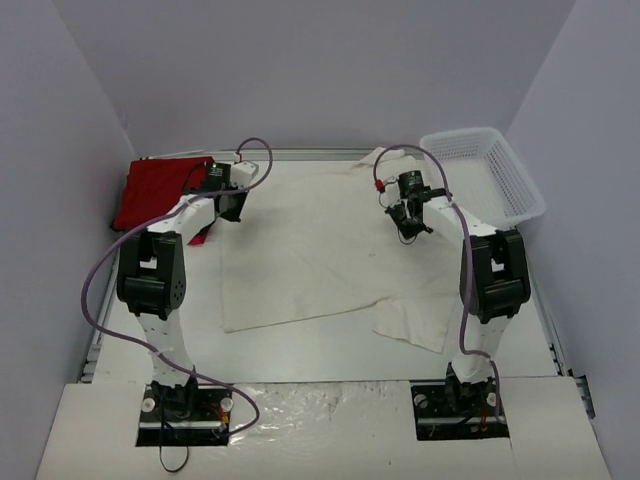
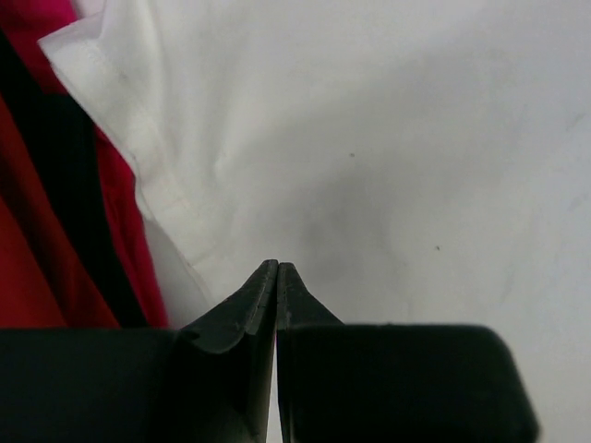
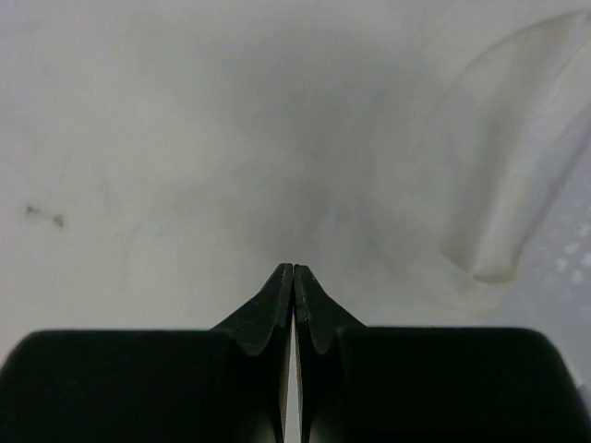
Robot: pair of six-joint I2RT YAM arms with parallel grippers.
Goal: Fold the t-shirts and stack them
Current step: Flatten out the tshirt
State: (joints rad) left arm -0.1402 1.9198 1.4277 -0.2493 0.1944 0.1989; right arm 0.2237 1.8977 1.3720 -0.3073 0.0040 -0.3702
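Observation:
A large cream-white t-shirt (image 1: pixel 320 245) lies spread across the middle of the table, with one sleeve (image 1: pixel 410 320) at the near right. Bright red folded t-shirts (image 1: pixel 160 188) lie at the far left. My left gripper (image 1: pixel 230 207) hovers over the white shirt's far left corner, next to the red bundle. Its jaws are shut with nothing between them (image 2: pixel 277 266); the white shirt's hem (image 2: pixel 138 138) and the red cloth (image 2: pixel 37 258) show beyond. My right gripper (image 1: pixel 406 222) is over the shirt's far right part, jaws shut and empty (image 3: pixel 293 268), with white cloth (image 3: pixel 185 138) below.
A white plastic mesh basket (image 1: pixel 487 172) stands at the far right corner. A raised fold of the white shirt (image 3: pixel 517 185) lies right of the right gripper. Grey walls close in the table on three sides. Purple cables loop over both arms.

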